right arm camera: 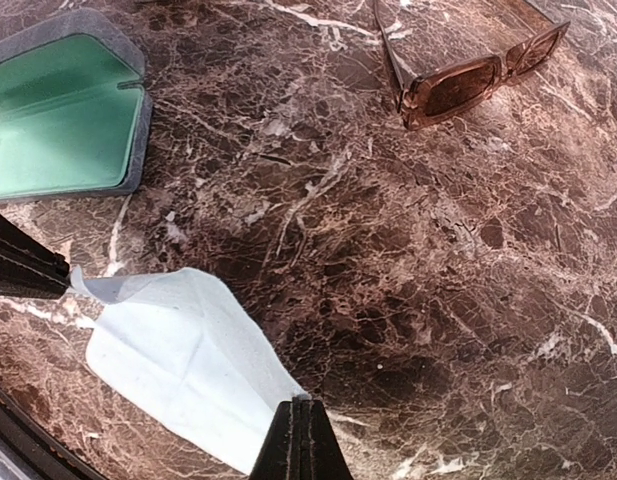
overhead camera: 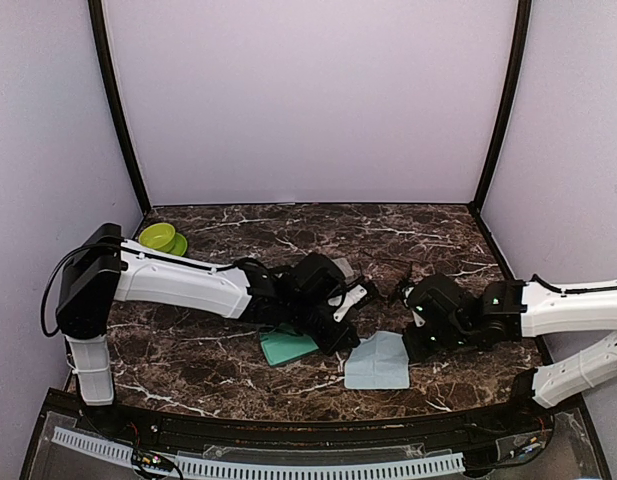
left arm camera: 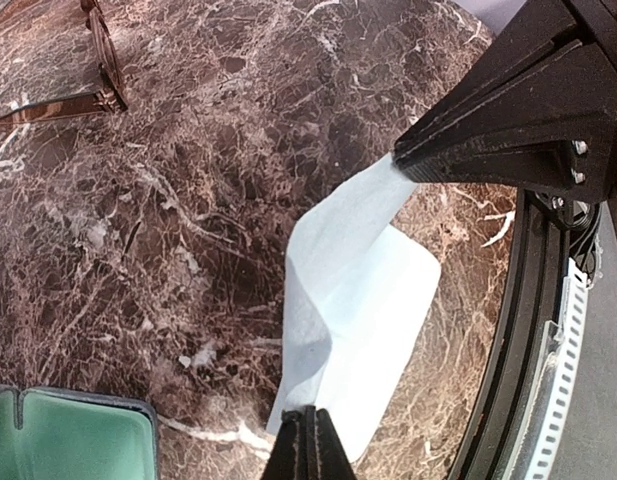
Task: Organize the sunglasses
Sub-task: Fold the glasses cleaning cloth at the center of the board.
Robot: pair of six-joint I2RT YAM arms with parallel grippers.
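A light blue cloth (overhead camera: pixel 378 365) lies at the table's front centre, with two corners pinched up. My left gripper (left arm camera: pixel 310 432) is shut on one corner, and my right gripper (right arm camera: pixel 300 408) is shut on the opposite one. In the top view the left gripper (overhead camera: pixel 348 335) and right gripper (overhead camera: pixel 410 345) flank the cloth. The brown-framed sunglasses (right arm camera: pixel 468 80) lie unfolded on the marble beyond the cloth; they also show in the left wrist view (left arm camera: pixel 98 60). The pink-purple pair is out of view.
An open case with a green lining (overhead camera: pixel 288 346) lies left of the cloth; it also shows in the right wrist view (right arm camera: pixel 63 115) and the left wrist view (left arm camera: pixel 68 440). A green bowl (overhead camera: pixel 160 238) stands at the back left. The table's black front rim (left arm camera: pixel 528 330) runs close to the cloth.
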